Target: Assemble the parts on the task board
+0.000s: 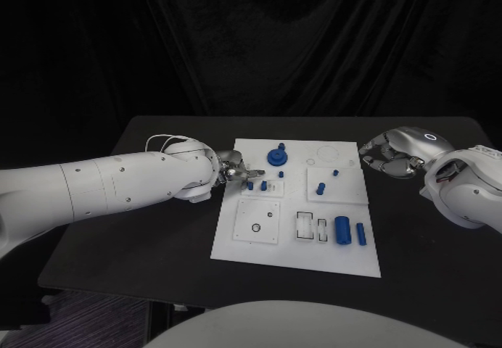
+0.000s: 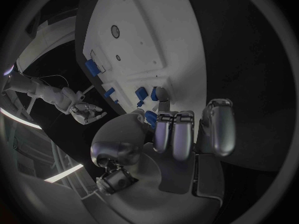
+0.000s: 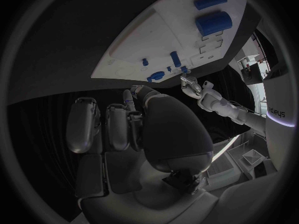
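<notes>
Head view: the left hand (image 1: 236, 174) reaches over the board's (image 1: 298, 254) left edge, fingers apart, holding nothing. The right hand (image 1: 389, 157) hovers beside the board's right edge, fingers curled in, empty.

Two glossy white, rounded arms are ending in silver metallic hands (image 1: 239, 172) (image 1: 387, 156); thin white cables (image 1: 167, 138) are looping at the left wrist.

left hand (image 1: 239, 174) fingertips possibly touching the small blue parts (image 1: 250, 185), contact too small to tell
</notes>
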{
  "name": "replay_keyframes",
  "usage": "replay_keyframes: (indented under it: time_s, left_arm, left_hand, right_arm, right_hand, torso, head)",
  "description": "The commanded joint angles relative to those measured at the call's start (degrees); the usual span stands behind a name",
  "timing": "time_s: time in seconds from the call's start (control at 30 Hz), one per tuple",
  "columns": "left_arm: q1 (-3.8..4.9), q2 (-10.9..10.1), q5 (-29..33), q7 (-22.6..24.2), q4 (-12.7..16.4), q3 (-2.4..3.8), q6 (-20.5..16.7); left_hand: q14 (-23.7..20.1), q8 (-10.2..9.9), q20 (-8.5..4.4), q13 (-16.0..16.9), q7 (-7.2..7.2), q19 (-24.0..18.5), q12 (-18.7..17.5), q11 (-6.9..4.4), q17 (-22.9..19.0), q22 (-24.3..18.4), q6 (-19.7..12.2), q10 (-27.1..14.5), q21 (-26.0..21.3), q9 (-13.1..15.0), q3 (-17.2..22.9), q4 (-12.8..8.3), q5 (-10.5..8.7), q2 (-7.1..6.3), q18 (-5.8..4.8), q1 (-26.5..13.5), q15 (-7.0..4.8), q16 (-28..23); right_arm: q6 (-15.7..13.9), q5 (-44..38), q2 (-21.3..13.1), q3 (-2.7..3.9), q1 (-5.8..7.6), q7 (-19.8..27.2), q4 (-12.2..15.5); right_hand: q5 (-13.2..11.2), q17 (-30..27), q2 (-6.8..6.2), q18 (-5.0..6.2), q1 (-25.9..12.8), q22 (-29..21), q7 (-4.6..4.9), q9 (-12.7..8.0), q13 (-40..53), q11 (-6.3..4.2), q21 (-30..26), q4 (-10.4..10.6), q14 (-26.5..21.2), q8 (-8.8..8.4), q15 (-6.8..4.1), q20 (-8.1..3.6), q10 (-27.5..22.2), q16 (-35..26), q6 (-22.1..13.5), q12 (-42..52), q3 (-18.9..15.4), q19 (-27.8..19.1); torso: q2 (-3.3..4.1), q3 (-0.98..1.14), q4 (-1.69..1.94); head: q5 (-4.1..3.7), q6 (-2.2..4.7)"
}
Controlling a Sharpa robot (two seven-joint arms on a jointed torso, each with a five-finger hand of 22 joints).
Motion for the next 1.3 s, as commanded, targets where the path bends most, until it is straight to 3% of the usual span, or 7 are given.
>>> replay_keyframes:
  time_s: [0.03,0.6,0.87,1.03,1.1,1.17,1.3]
  left_arm:
    - [-0.35,-0.03,-0.13,0.66,0.04,-0.17,0.29]
    - [-0.35,-0.37,-0.35,3.09,0.24,-0.17,-3.73]
    - [-0.25,-2.14,-9.0,9.17,2.09,-0.16,-14.71]
    - [0.59,-2.94,-13.47,16.68,2.75,-0.15,-22.56]
    - [1.14,-2.98,-14.38,20.15,2.67,-0.15,-23.68]
    - [1.65,-2.84,-15.04,23.83,2.4,-0.15,-23.19]
    - [2.18,-1.97,-15.72,30.73,1.08,-0.16,-19.88]
  left_hand:
    - [5.95,0.61,-0.07,15.06,0.08,0.32,0.15,-0.09,15.09,10.85,-0.55,6.18,0.11,1.74,-0.56,-0.05,0.49,0.93,0.63,0.16,-0.05,0.15]
    - [5.95,4.35,-0.39,15.06,-0.45,0.85,0.15,-0.53,15.09,11.16,-0.78,6.18,1.18,1.7,-3.25,-0.14,4.54,3.46,0.41,4.26,-0.42,0.15]
    - [5.95,8.47,-0.75,15.06,-0.93,1.66,0.15,-0.97,15.09,11.6,-1.6,6.18,2.75,1.79,-5.92,-0.21,7.18,1.62,0.07,10.84,-0.83,0.15]
    - [5.95,8.63,-0.84,15.06,-0.91,1.32,0.15,-0.94,15.09,11.48,-3.94,6.18,2.39,1.56,-6.74,-0.17,9.2,-0.29,0.16,18.42,-0.83,0.15]
    - [5.95,7.66,-0.64,15.06,-0.42,0.42,0.13,-0.49,15.09,11.07,-5.98,6.17,1.02,1.4,-6.23,-0.24,9.89,-0.85,0.45,22.6,-0.5,0.15]
    - [5.95,3.32,0.21,13.54,1.21,-2.18,-2.28,0.8,15.09,10.01,-10.05,3.96,-2.71,0.06,-5.12,-0.32,9.45,-1.3,1.15,27.96,0.81,0.15]
    - [0.58,-5.47,2.22,7.41,4.05,-8.92,-13.83,3.17,11.61,8.08,-17.02,-9.09,-10.33,-4.26,-2.51,-1.73,0.9,-2.87,2.38,37.76,3.44,-5.23]
  right_arm:
    - [0.37,-0.17,-0.03,0.04,-0.16,-0.98,0.04]
    - [0.5,-0.17,-0.06,0.04,-0.17,-1.05,0.02]
    - [0.36,-0.17,-0.29,0.04,-0.17,-0.97,0.1]
    - [0.18,-0.17,-0.27,0.04,-0.17,-0.9,0.1]
    - [0.07,-0.17,-0.26,0.04,-0.17,-0.83,0.08]
    - [-0.07,-0.17,-0.23,0.04,-0.17,-0.71,0.06]
    - [-0.36,-0.17,-0.06,0.04,-0.17,-0.49,0.02]
  right_hand:
    - [0.25,3.4,-0.06,-0.39,-0.52,10.24,0.01,-0.04,11.17,0.05,-0.37,0.05,3.5,-0.14,0.2,0.13,1.95,-0.25,0.28,-0.24,0.42,0.39]
    - [0.26,3.33,-0.06,-0.37,-0.61,10.22,-0.02,-0.03,10.98,0.02,-0.47,0.04,3.48,-0.1,0.18,0.12,1.76,-0.33,0.39,-0.44,0.46,0.36]
    - [0.27,3.31,-0.05,-0.38,-0.64,10.23,-0.03,-0.03,10.78,0.01,-0.43,0.03,3.47,-0.08,0.17,0.12,1.57,-0.35,0.43,-0.64,0.5,0.37]
    - [0.27,3.31,-0.05,-0.38,-0.64,10.23,-0.03,-0.03,10.78,0.01,-0.43,0.03,3.47,-0.08,0.17,0.12,1.57,-0.35,0.43,-0.64,0.5,0.37]
    - [0.27,3.31,-0.05,-0.38,-0.64,10.23,-0.03,-0.03,10.78,0.01,-0.43,0.03,3.47,-0.08,0.17,0.12,1.57,-0.35,0.43,-0.64,0.5,0.37]
    - [0.27,3.33,-0.05,-0.37,-0.67,10.22,-0.04,-0.03,10.66,0.0,-0.48,0.02,3.48,-0.07,0.17,0.11,1.45,-0.32,0.45,-0.77,0.51,0.36]
    - [0.27,3.33,-0.05,-0.37,-0.67,10.22,-0.04,-0.03,10.66,0.0,-0.48,0.02,3.48,-0.07,0.17,0.11,1.45,-0.32,0.45,-0.77,0.51,0.36]
  torso:
    - [0.04,0.0,-0.03]
    - [0.01,-0.01,0.06]
    - [-0.01,0.03,0.06]
    - [0.01,0.01,0.06]
    - [0.02,-0.01,0.05]
    - [0.02,-0.03,0.07]
    - [0.03,-0.01,0.04]
  head:
    - [0.06,-0.01]
    - [0.13,-0.01]
    - [-0.05,-0.01]
    - [-0.18,-0.01]
    - [-0.22,-0.01]
    - [-0.25,-0.01]
    - [-0.07,-0.01]
